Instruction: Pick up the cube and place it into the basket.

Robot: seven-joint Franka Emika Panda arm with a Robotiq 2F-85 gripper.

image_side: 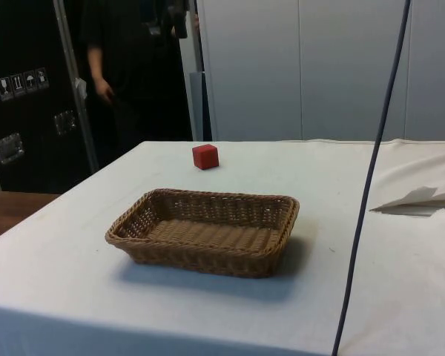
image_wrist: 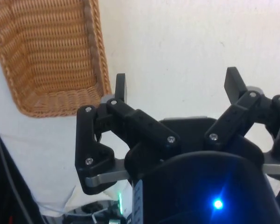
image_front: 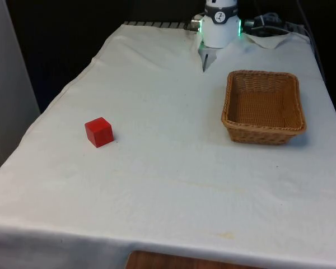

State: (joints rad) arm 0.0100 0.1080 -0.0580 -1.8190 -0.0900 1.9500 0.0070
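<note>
- The red cube [image_front: 99, 132] sits on the white cloth [image_front: 168, 185] of the bench, toward the front view's left.
- In the side view the cube [image_side: 205, 156] is on the far part of the bench, behind the basket [image_side: 208, 232].
- The brown woven basket [image_front: 264, 106] stands on the cloth at the front view's right, well apart from the cube.
- Nothing lies inside the basket.
- The gripper [image_wrist: 177, 88] is seen in the wrist view, up above the white cloth and close to one corner of the basket [image_wrist: 51, 56].
- Its two black fingers [image_wrist: 120, 87] are spread wide apart with nothing between them.
- The white arm [image_front: 219, 25] stands at the far end of the bench in the front view.
- A dark cable [image_side: 371, 185] hangs down across the side view.
- A person in dark clothes [image_side: 130, 74] stands behind the bench in the side view, with one hand [image_side: 102, 90] hanging down.
</note>
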